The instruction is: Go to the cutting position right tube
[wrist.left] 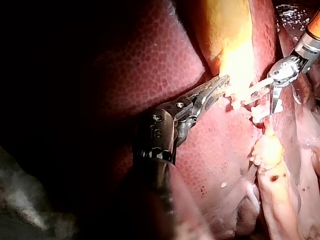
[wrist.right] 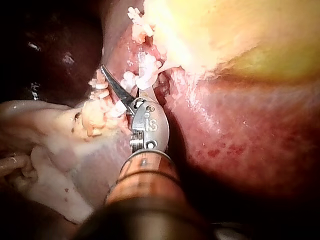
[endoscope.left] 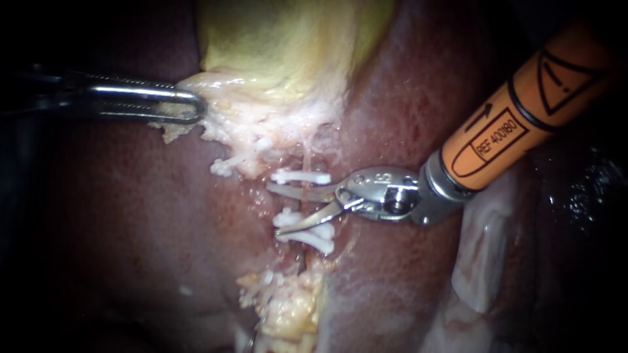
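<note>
Right tube [endoscope.left: 305, 204]: thin, vert., clipped.

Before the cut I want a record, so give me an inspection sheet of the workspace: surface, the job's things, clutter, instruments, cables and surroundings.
Surface: liver, with the gallbladder against it.
Job's things: clipped tube running down from the gallbladder; white clips on it above and below the blades.
Clutter: nothing seen.
Instruments: left instrument, jaws shut on pale tissue at the gallbladder's edge; right instrument, blades open, astride the tube between the clips.
Cables: nothing seen.
Surroundings: dark beyond the tissue; pale folds beside the right shaft.
</note>
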